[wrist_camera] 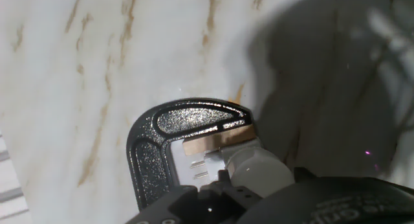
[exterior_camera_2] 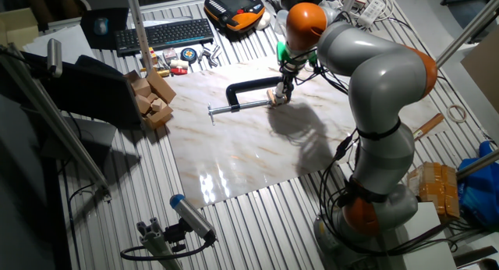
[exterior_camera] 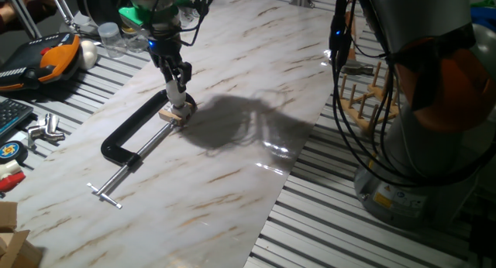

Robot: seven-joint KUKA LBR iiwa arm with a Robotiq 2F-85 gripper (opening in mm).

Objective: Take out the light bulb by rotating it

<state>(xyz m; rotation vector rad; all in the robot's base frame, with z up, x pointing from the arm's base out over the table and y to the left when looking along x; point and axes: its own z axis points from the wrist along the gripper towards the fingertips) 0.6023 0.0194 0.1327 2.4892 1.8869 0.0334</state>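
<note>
The light bulb (exterior_camera: pixel 180 103) is a small frosted white globe, seated in a white socket beside a small tan wooden block (exterior_camera: pixel 175 115) held by the black C-clamp (exterior_camera: pixel 128 136) on the marble board. My gripper (exterior_camera: pixel 177 97) comes straight down onto the bulb, and its fingers look shut on it. In the hand view the bulb (wrist_camera: pixel 257 169) shows just past the dark fingers (wrist_camera: pixel 194 199), against the block (wrist_camera: pixel 217 138) and the clamp's jaw (wrist_camera: pixel 165 143). The other fixed view shows the gripper (exterior_camera_2: pixel 279 95) at the clamp's (exterior_camera_2: pixel 245 89) right end. The bulb's screw base is hidden.
An orange-and-black pendant (exterior_camera: pixel 50 59), a white egg-like thing (exterior_camera: pixel 90 53) and clear jars (exterior_camera: pixel 111 37) lie off the board's far left. A wooden peg rack (exterior_camera: pixel 370 97) stands at the right. A keyboard (exterior_camera_2: pixel 164 33) and loose wooden blocks (exterior_camera_2: pixel 152 98) lie beside the board.
</note>
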